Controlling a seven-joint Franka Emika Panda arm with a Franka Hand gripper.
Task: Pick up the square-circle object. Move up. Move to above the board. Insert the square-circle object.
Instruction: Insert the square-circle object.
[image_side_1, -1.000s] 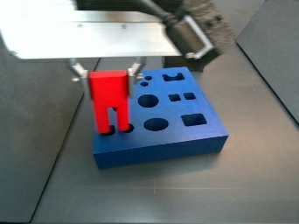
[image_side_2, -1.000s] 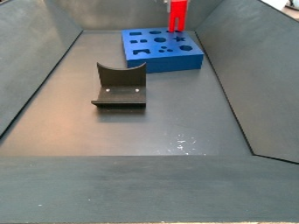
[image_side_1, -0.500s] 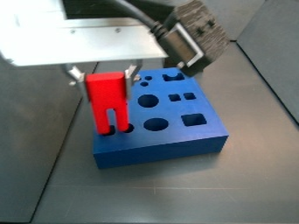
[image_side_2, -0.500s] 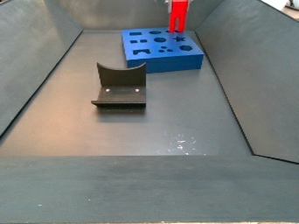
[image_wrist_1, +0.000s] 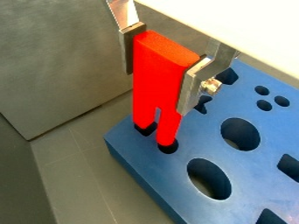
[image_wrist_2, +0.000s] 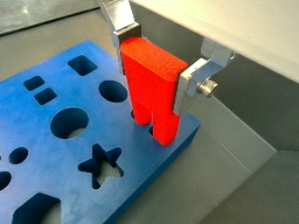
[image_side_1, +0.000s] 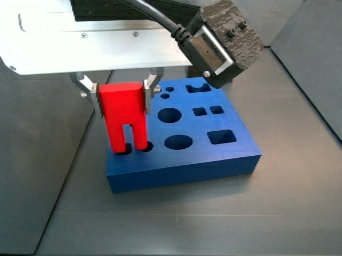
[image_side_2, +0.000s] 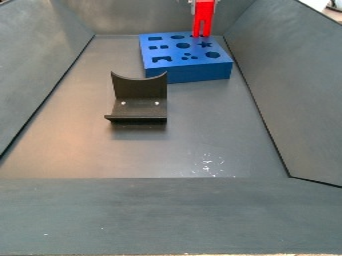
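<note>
Tool (image_wrist_1: 163, 63) over the board's (image_wrist_1: 239, 179) corner, as I read it from both wrist views: its two silver fingers (image_wrist_2: 197, 77) are closed flat against opposite faces of the square-circle object (image_wrist_1: 158, 83), gripping the solid upper part. I see the red piece standing upright, with both prongs just above holes at the edge of the board; in a wrist view (image_wrist_2: 155, 87) the prong tips sit above the blue top surface. In a side view the tool (image_side_1: 118, 82) hangs under the white wrist housing, the square-circle object (image_side_1: 124, 115) at the board's (image_side_1: 187, 150) near-left corner. From the far side view I make out the red piece (image_side_2: 202, 17) at the back of the board (image_side_2: 185, 56), with the dark olive holder (image_side_2: 136, 97) well apart on the grey counter (image_side_2: 201, 150), nearer the camera.
</note>
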